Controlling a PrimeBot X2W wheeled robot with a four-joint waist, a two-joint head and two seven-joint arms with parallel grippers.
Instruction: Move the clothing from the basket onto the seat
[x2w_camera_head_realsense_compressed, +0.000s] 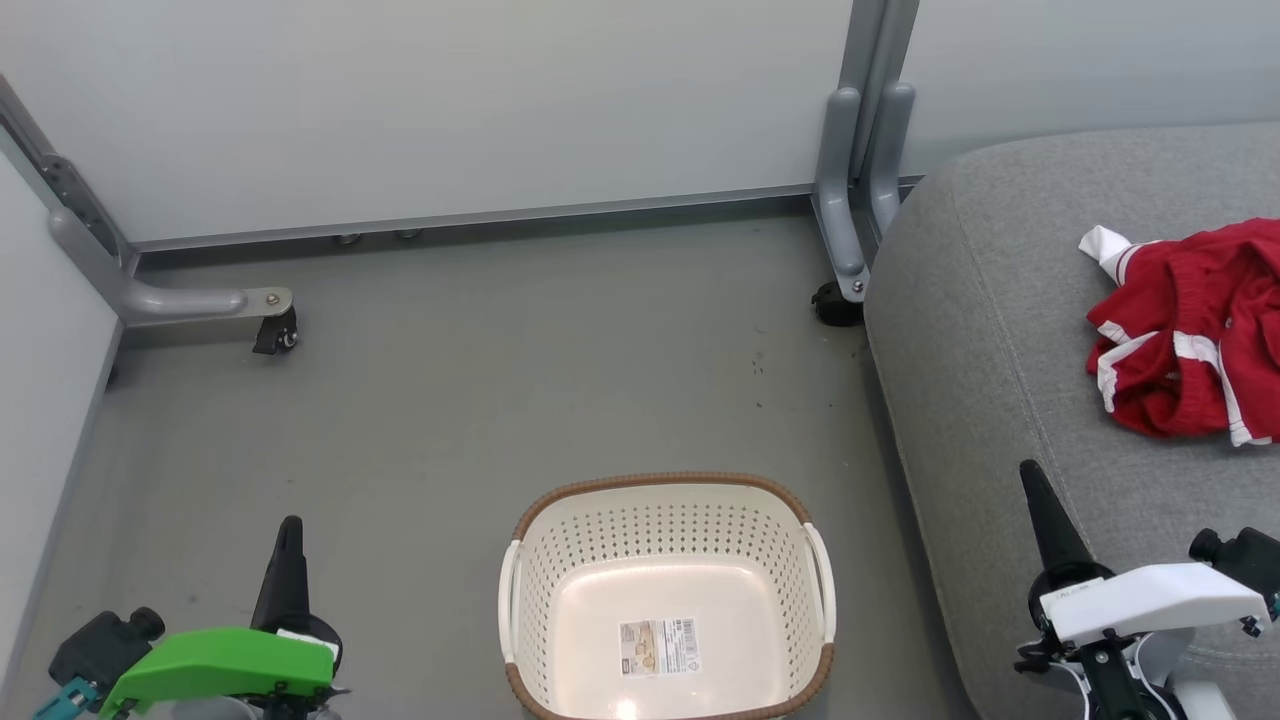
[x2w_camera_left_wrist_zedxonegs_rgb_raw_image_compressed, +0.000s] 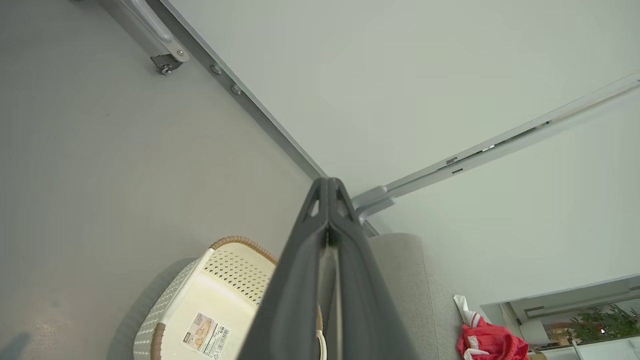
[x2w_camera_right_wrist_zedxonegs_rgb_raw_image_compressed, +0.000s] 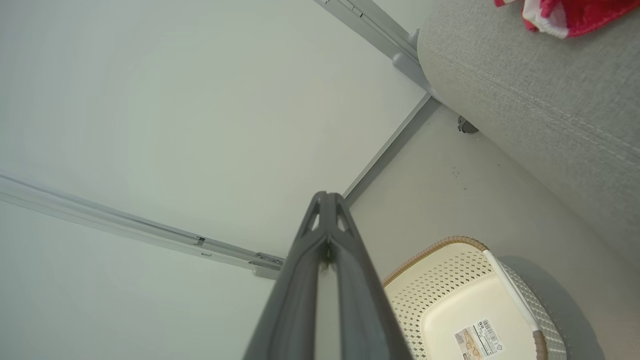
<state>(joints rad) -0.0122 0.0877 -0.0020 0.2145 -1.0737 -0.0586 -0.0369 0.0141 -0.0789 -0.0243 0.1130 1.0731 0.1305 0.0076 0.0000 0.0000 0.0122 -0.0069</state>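
Both pairs of fingers are pressed together on nothing. The left gripper (x2w_camera_head_realsense_compressed: 289, 535) and right gripper (x2w_camera_head_realsense_compressed: 1032, 485) sit low, pointing forward, since the work looks done: the basket (x2w_camera_head_realsense_compressed: 660, 481) between them is empty, and the clothing (x2w_camera_head_realsense_compressed: 1195, 330) lies heaped on the seat (x2w_camera_head_realsense_compressed: 1000, 350) beyond the right fingers.

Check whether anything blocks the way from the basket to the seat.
Nothing visible does. Bare floor lies between the basket and the seat beside it. The red clothing already lies on the seat, and the basket holds a paper label and no garment.
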